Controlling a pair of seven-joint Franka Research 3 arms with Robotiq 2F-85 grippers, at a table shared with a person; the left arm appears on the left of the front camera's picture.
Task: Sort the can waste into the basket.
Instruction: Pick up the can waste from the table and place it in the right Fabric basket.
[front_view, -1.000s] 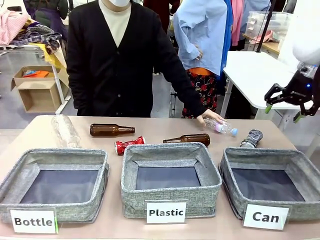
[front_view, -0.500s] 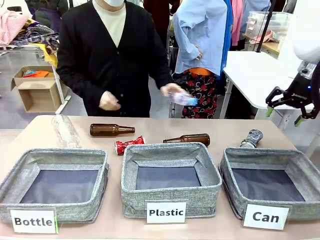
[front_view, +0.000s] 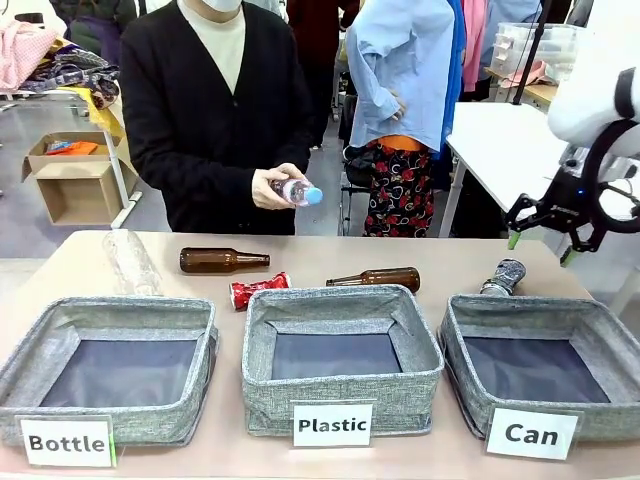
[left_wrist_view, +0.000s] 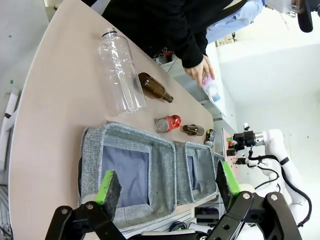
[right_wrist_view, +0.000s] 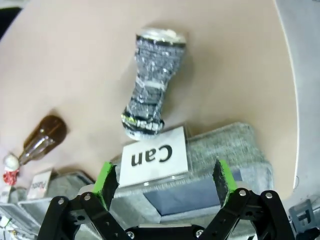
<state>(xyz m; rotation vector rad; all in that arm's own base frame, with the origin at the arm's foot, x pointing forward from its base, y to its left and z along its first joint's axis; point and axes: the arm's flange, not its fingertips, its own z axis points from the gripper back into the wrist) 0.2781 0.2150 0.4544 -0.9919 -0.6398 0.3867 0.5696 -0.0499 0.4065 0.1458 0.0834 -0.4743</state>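
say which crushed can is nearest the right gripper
The black-and-silver crushed can beyond the Can basket, near the right gripper; the red can lies beyond the Plastic basket.

you have a shiny red can (front_view: 258, 290), a mottled black-and-silver can (front_view: 503, 276) at eleven o'clock of the grey basket (front_view: 455, 345), dark-lined, white-labelled; brown bottles (front_view: 222, 261).

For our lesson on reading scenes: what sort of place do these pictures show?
Probably a robotics lab staging a waste-sorting trial: a white robot arm, grey baskets labelled Bottle, Plastic and Can, and an open cardboard box on the floor behind.
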